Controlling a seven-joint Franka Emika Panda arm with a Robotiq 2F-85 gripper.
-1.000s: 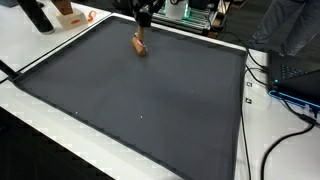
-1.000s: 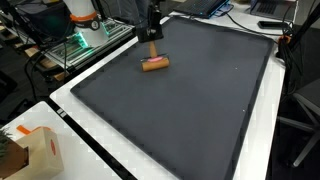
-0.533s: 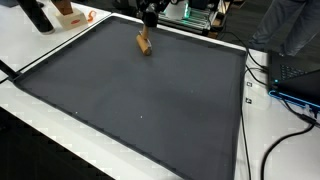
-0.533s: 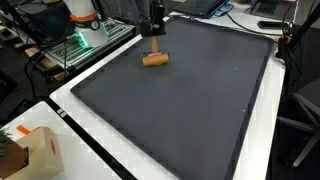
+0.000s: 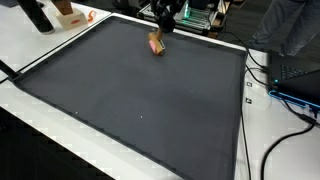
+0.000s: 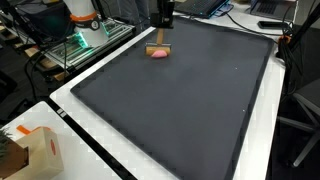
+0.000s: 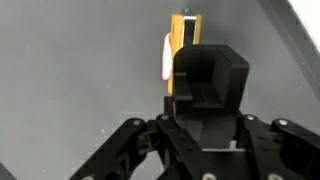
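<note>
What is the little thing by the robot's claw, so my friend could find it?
Find the big dark mat on the white table, then look near its far edge, under the black gripper. There is a small tan wooden piece with a pink lump against it, the only things on the mat.

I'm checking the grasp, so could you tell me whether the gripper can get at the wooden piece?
Very likely yes: the gripper sits directly above the wooden piece, apparently closed on its upright stem, with nothing between them.
</note>
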